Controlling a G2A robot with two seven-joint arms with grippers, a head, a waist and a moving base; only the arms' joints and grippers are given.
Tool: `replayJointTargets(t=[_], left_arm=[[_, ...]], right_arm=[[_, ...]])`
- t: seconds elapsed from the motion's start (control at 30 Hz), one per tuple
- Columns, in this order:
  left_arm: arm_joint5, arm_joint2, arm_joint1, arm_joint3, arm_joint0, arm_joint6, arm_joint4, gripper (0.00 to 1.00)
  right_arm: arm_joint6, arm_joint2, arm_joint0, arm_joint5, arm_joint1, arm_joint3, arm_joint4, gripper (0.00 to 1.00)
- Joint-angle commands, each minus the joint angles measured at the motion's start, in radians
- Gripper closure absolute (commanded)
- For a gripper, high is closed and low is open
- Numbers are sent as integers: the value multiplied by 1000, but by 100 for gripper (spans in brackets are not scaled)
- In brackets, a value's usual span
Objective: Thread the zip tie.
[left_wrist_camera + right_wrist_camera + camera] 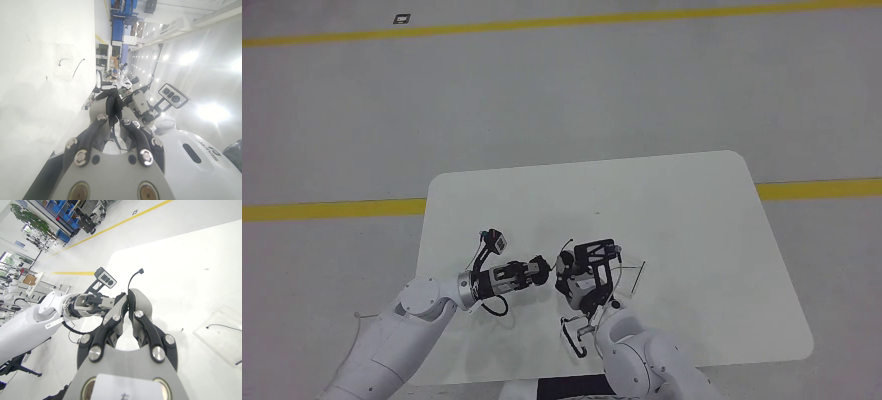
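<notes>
A black zip tie is pinched between the fingers of my right gripper, which is shut on its strap. The head end curls up free above the fingertips, and it shows as a thin black curl over the near middle of the table. My left gripper is shut too, its tip just short of the right gripper. A thin black strand runs back between the left fingers. In the right wrist view the left gripper is close to the right fingertips.
A clear flat tray lies on the white table just beyond the right gripper. It holds loose zip ties, one of them curled. The same tray holds a strap. Both arms hang near the table's front edge.
</notes>
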Motion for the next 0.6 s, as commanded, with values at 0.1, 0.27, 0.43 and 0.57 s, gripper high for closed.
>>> replayJointTargets(t=[0.1,0.27,0.43,0.57], left_arm=[[0,0,0,0,0,0,0,100],[0,0,0,0,0,0,0,100],[0,0,0,0,0,0,0,100],[0,0,0,0,0,0,0,100]], right_arm=[[3,-4,4,3,1,6,2,100],[2,-8,9,8,1,9,5,100],[-1,-10,12,12,3,2,1,100],[1,-12,13,14,4,1,-1,100]])
